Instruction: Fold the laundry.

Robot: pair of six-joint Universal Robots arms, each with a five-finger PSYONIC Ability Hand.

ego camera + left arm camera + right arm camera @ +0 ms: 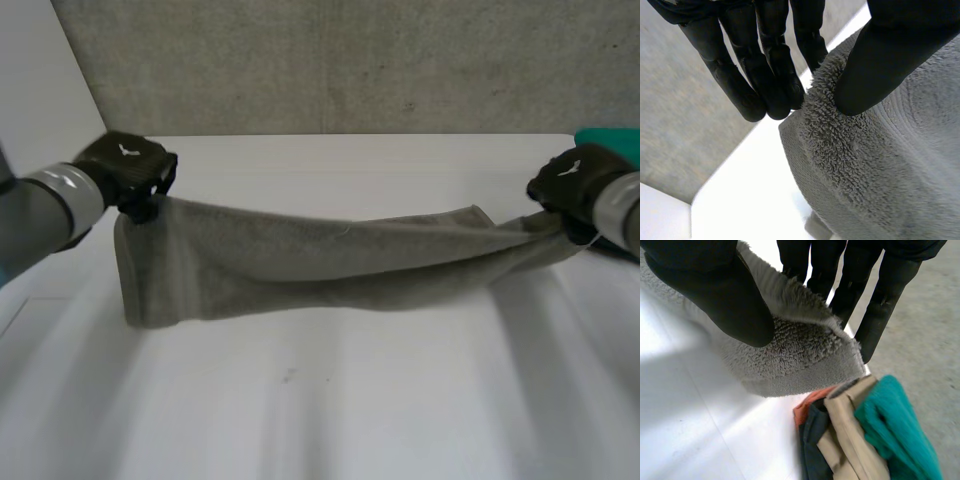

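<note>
As the head view has it: grey towel (300,265) strung over the table (350,410) from 9 to 3 o'clock, sagging in the middle.
Left hand (130,168): at 9 o'clock, holding one end raised.
Right hand (572,185): at 3 o'clock, holding the other end.
Left wrist view: thumb and fingers (772,80) pinch the towel's edge.
Right wrist view: thumb clamps a towel corner against the fingers (880,305); a pile of other clothes (860,440) lies just past the fingertips.
Progress: towel stretched out, seemingly no finished fold yet; the pile looks untouched.

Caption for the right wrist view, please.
Right hand pinches one end of the grey towel between thumb and fingers, over the white table, near a pile of coloured cloths.
</note>
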